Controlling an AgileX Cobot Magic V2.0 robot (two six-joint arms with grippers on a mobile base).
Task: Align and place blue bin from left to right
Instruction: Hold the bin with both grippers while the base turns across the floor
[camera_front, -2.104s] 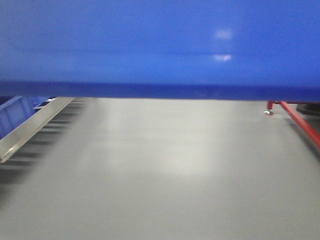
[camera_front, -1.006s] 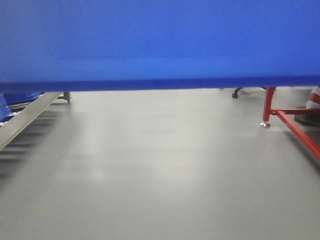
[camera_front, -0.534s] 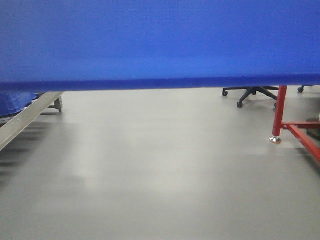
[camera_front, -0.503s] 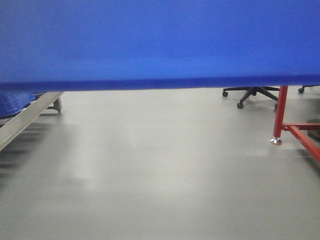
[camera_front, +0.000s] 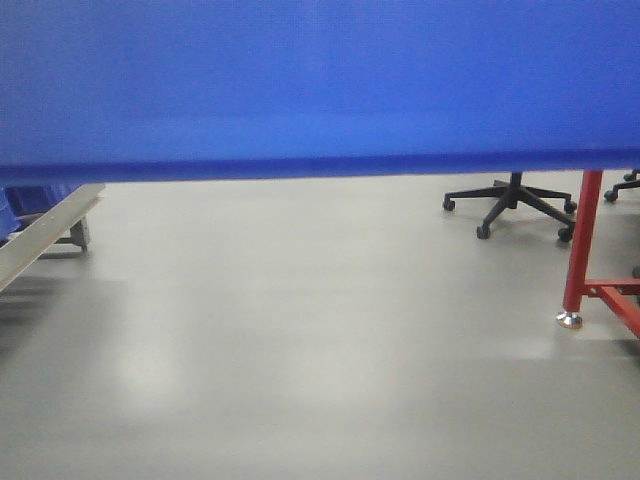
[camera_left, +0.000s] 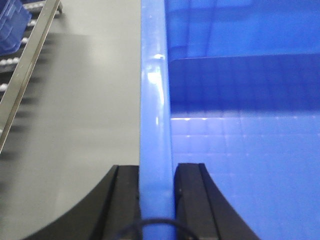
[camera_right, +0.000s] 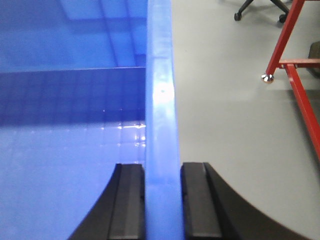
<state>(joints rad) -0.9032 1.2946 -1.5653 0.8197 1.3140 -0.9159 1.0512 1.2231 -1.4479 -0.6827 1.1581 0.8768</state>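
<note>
The blue bin (camera_front: 320, 90) is held off the grey floor; its near wall fills the upper part of the front view. My left gripper (camera_left: 157, 200) is shut on the bin's left rim (camera_left: 154, 110), one black finger (camera_left: 127, 200) outside the wall and one inside. My right gripper (camera_right: 162, 200) is shut on the bin's right rim (camera_right: 161, 100) in the same way. The bin's gridded floor (camera_left: 240, 150) shows inside in both wrist views.
A metal roller conveyor rail (camera_front: 45, 235) with a smaller blue bin (camera_left: 12, 25) lies at the left. A red steel frame leg (camera_front: 578, 250) stands at the right, with a black office chair base (camera_front: 515, 200) behind it. Grey floor (camera_front: 300, 350) stretches ahead.
The view has moved forward: the conveyor rail slid toward the left edge, the red frame leg rose into fuller view, and the chair base appeared. Both grippers keep hold of the bin.
</note>
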